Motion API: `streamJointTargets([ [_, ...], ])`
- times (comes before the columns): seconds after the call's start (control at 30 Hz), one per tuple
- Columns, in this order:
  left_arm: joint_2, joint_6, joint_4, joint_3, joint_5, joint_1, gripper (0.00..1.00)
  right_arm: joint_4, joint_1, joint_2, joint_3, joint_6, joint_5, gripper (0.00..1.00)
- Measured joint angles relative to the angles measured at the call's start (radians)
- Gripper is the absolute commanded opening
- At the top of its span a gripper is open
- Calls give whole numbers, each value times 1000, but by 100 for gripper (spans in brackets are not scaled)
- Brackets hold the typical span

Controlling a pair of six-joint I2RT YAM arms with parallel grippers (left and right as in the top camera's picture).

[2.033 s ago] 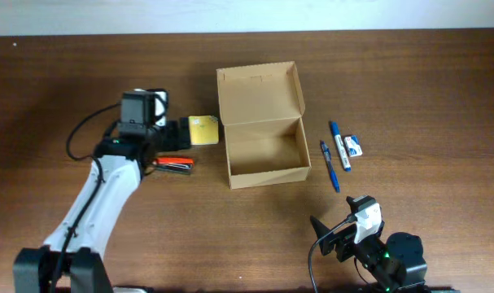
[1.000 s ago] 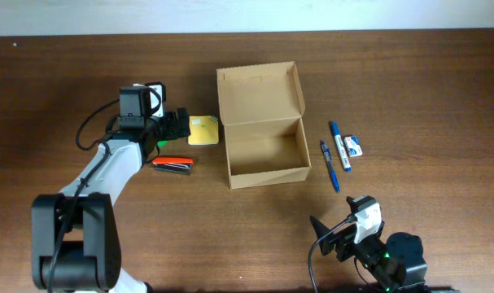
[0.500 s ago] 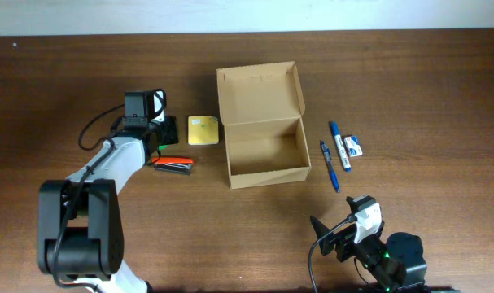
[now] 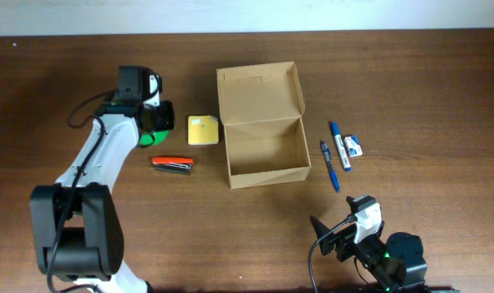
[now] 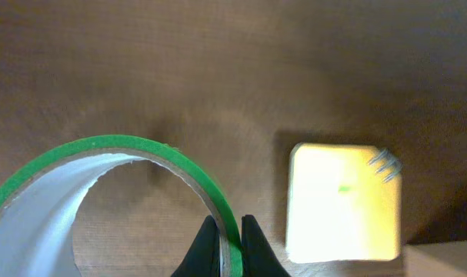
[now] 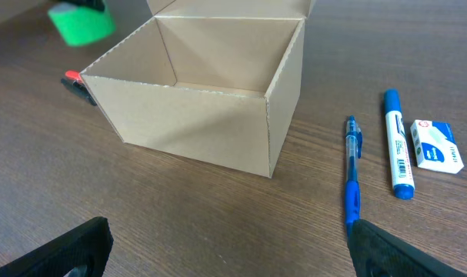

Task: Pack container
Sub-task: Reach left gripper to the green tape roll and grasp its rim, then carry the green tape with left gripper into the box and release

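Note:
The container [image 4: 265, 151] is a tan cardboard box standing open at the table's middle, its lid flap [image 4: 259, 93] tilted back and its inside bare. In the right wrist view the container [image 6: 206, 108] stands just ahead. Left of it my left gripper [image 4: 155, 126] is shut on the wall of a green tape roll [image 4: 146, 137]. In the left wrist view the left gripper [image 5: 231, 238] pinches the green tape roll's [image 5: 133, 146] rim. My right gripper [image 4: 331, 236] rests near the front edge, open and holding nothing [image 6: 229, 254].
A yellow sticky-note pad [image 4: 203, 129] lies between the tape and the box; a red and black tool [image 4: 173, 163] lies in front of it. Right of the box are a blue pen [image 4: 329, 165], a blue marker [image 4: 338, 145] and a small white eraser [image 4: 354, 146].
My left gripper has closed on the green tape roll and moved a little toward the back of the table. The right arm has not moved.

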Motion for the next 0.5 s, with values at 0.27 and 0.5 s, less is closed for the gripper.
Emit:
streamJointTargets([
  [0.27,-139,-66,-65,204,-3,-174,2,0,0,0,0,0,0,99],
  [0.5,-140,-229,-77,212,-5,-395,2,0,0,0,0,0,0,99],
])
